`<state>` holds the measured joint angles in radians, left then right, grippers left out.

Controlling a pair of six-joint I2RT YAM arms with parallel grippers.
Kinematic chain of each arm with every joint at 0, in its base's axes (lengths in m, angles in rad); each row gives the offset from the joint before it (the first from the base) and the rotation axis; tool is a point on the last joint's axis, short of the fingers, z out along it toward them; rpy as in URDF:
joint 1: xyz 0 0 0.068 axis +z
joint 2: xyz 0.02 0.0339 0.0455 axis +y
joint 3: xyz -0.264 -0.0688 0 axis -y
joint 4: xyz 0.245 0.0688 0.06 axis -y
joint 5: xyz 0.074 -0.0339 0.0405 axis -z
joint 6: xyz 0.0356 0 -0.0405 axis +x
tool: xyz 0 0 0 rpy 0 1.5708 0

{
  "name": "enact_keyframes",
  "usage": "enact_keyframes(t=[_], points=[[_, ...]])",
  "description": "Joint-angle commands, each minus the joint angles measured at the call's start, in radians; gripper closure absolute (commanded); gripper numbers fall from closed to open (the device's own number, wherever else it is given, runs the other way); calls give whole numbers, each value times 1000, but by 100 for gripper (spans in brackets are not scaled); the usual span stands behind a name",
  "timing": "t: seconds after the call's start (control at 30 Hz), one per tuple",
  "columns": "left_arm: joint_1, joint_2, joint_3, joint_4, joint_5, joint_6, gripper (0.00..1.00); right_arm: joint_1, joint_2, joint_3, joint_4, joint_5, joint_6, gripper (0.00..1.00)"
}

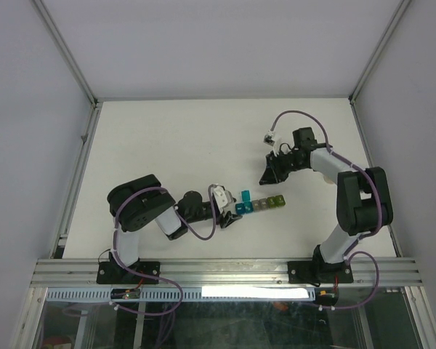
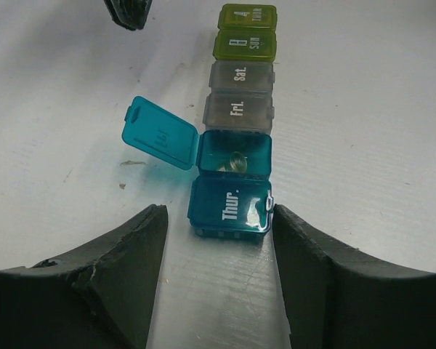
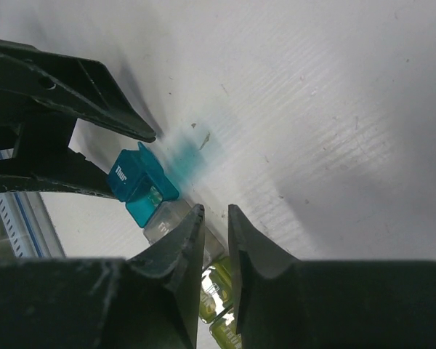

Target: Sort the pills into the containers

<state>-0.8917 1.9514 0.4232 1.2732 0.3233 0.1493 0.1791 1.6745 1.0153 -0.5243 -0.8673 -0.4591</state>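
Left gripper [image 2: 218,276] sits low on the table [image 2: 363,131], jaws spread wide around the near "Thur" end of the containers [image 2: 236,131]; next cell along has its teal lid [image 2: 162,133] flipped open (a pill [image 2: 237,161] inside); farther back, right gripper [image 1: 269,173] hovers with fingers nearly together, holding nothing.

Lab test cell: white table [image 1: 167,145] boxed by grey panels [image 1: 29,131]; aluminium rail [image 1: 225,273] at table's near edge.

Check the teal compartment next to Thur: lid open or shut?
Open: its lid is flipped out sideways, and the teal compartment shows a small pale pill inside.
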Motion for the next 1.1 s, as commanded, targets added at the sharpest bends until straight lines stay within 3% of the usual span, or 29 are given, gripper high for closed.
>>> enact_keyframes(t=[0.0, 0.43, 0.6, 0.83, 1.07], points=[[-10, 13, 41, 47, 39, 29, 44, 20, 36, 43, 36, 27, 47, 79], [-10, 19, 76, -25, 77, 26, 76, 91, 127, 91, 27, 15, 93, 81], [-10, 22, 80, -33, 82, 25, 80, 97, 128, 100, -18, -38, 58, 85], [-10, 23, 83, -41, 74, 24, 82, 120, 66, 91, -176, -179, -133, 89], [-10, 26, 90, -44, 77, 24, 83, 180, 11, 31, -211, -47, -190, 90]])
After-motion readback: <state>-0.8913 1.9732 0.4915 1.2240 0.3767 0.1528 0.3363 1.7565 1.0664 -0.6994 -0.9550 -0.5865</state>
